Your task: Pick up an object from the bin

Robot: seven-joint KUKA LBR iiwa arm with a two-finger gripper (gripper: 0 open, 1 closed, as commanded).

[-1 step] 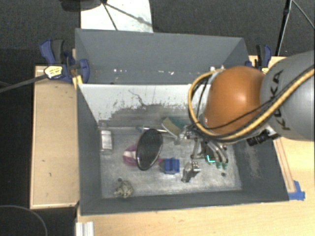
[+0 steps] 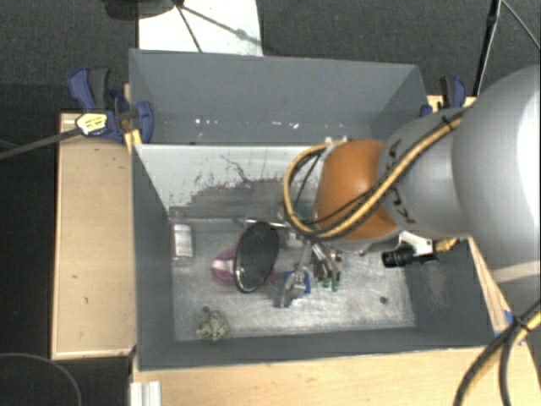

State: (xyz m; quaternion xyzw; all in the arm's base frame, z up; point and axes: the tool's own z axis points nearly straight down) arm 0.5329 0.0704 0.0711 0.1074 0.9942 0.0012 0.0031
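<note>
Bin (image 2: 155, 260): grey metal, sloped walls, its floor scuffed and scratched, the far right part of the floor hidden under the arm. Arm (image 2: 499, 167): a large grey body coming in from the right, cut off by the right edge. Orange cover (image 2: 351, 184) on the wrist, with looped black and yellow cables (image 2: 296, 194) across it. Gripper (image 2: 324, 269): low over the middle of the floor, below the cover and largely in its shadow. Whether it is apart, together or clamped on anything cannot be told. Blue piece (image 2: 295, 287): small, irregular, on the floor just near-left of the gripper, possibly touching it; its kind is hard to make out. Green bits (image 2: 331, 282): tiny, right at the gripper's tip; whether they are loose things or part of the tool is unclear. Black disc (image 2: 256, 256): dark glossy oval, tilted, left of the gripper and close to it. Purple thing (image 2: 224, 269): pinkish-purple, partly hidden behind the disc's left edge, shape unreadable. Grey block (image 2: 183, 241): small, pale, upright rectangle by the left wall, towards the far side. Olive lump (image 2: 211, 325): small, knobbly, near the near-left corner, well apart from the rest. Dark speck (image 2: 382, 299): on bare floor to the right of the gripper, too small to identify.
</note>
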